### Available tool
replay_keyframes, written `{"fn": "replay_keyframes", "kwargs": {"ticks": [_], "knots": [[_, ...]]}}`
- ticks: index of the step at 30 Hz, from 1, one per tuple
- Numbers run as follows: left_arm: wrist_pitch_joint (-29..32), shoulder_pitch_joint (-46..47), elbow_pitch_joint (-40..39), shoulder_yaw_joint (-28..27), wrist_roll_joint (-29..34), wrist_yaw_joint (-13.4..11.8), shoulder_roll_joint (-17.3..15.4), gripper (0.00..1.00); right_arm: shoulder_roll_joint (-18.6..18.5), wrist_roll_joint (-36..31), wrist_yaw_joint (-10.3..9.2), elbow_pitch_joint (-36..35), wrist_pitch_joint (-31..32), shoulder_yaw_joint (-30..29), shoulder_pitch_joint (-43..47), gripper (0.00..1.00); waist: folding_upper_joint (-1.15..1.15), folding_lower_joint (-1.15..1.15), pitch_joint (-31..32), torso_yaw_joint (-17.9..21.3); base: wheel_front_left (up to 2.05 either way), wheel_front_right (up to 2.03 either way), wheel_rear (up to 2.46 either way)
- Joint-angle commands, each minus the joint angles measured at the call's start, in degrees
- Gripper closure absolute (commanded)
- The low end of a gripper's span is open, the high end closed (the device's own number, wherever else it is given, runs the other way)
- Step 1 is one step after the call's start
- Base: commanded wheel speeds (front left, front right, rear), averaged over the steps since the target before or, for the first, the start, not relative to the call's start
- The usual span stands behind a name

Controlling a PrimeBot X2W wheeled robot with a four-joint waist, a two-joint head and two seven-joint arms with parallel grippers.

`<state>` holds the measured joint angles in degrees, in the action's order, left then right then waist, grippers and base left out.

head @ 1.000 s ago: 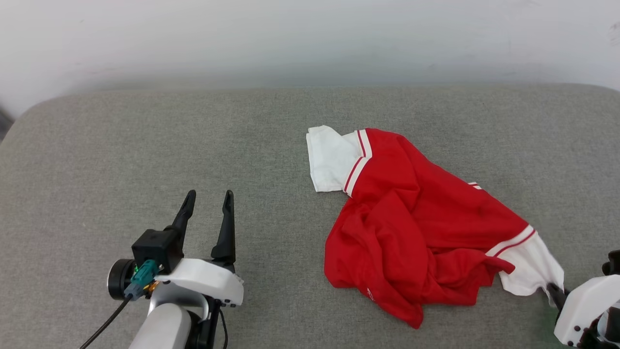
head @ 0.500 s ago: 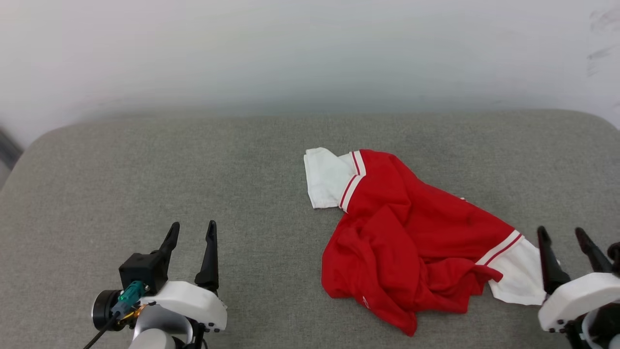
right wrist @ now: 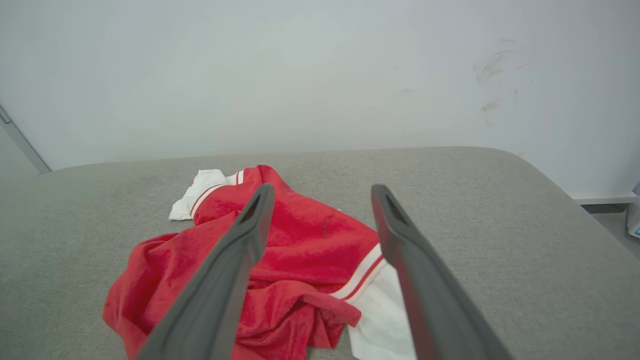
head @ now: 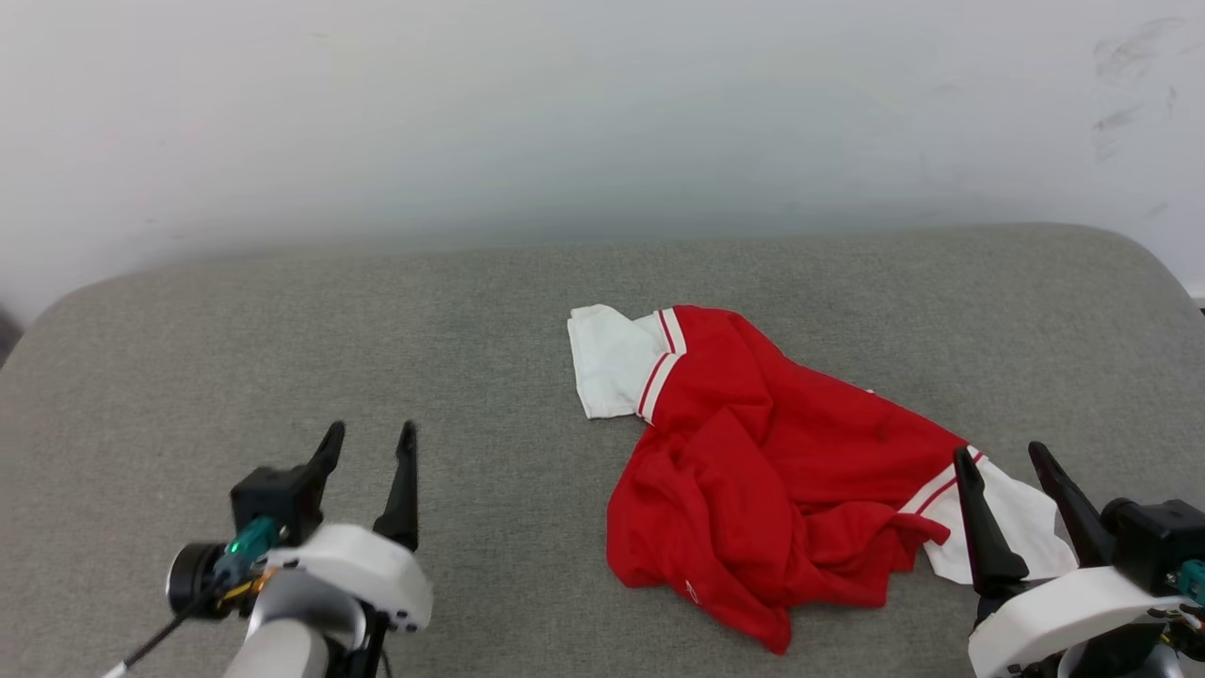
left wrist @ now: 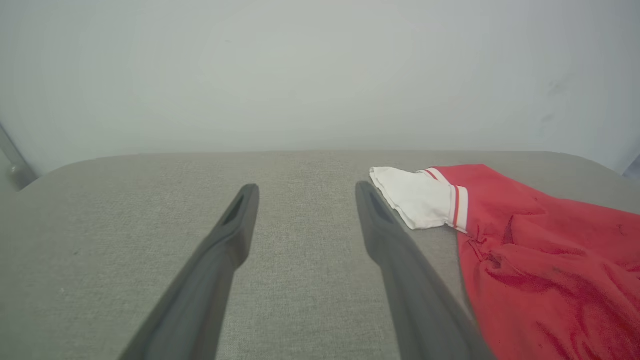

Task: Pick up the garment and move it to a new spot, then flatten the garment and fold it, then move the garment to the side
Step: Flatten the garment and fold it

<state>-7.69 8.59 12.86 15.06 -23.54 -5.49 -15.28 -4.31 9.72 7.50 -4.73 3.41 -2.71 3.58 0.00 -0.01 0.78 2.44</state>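
Head view: left gripper (head: pixel 370 433) and right gripper (head: pixel 1001 455) were spread, empty; bunched layers of the garment (head: pixel 772 480) could be pinched together.

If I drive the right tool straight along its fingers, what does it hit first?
Unclear whether the garment or the wall behind the table. The garment's white sleeve and red body lie between and just beyond the right tool's fingers in view, but the tool is raised above the cloth. How far above is unclear, so it may skim over.
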Motion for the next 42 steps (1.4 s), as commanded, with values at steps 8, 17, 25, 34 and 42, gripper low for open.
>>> {"fn": "replay_keyframes", "kwargs": {"ticks": [8, 17, 25, 34, 42], "knots": [[7.5, 16.5, 3.1, 2.8, -1.3, 5.4, 0.3, 0.0, 0.5, 0.2, -0.03, -2.7, 0.4, 2.1, -3.2, 0.0, 0.0, 0.01, -6.3, 3.9, 0.0, 0.0, 0.0], [21.2, 38.5, 18.0, 5.6, -5.1, 11.7, -0.2, 0.0, 0.7, 0.8, -0.03, -1.4, -1.5, 4.2, -8.4, 0.0, 0.0, 0.01, -13.6, 10.1, 0.0, 0.0, 0.0], [40.1, 50.5, 30.2, 10.3, -10.1, 13.0, -3.6, 0.0, 1.0, 2.1, -0.02, 1.1, -3.5, 5.9, -11.6, 0.0, 0.0, 0.01, -19.6, 15.4, 0.0, 0.0, 0.0], [49.9, 54.5, 36.2, 15.0, -12.0, 13.0, -7.4, 0.0, 1.2, 3.9, -0.02, 4.0, -6.1, 7.3, -14.2, 0.0, 0.0, 0.01, -24.6, 18.4, 0.0, 0.0, 0.0], [54.6, 50.3, 42.5, 17.7, -16.6, 13.1, -5.3, 1.0, 0.9, 4.9, -0.03, 7.2, -7.4, 7.4, -16.5, 0.0, 0.0, 0.01, -26.3, 19.3, 0.0, 0.0, 0.0]]}}
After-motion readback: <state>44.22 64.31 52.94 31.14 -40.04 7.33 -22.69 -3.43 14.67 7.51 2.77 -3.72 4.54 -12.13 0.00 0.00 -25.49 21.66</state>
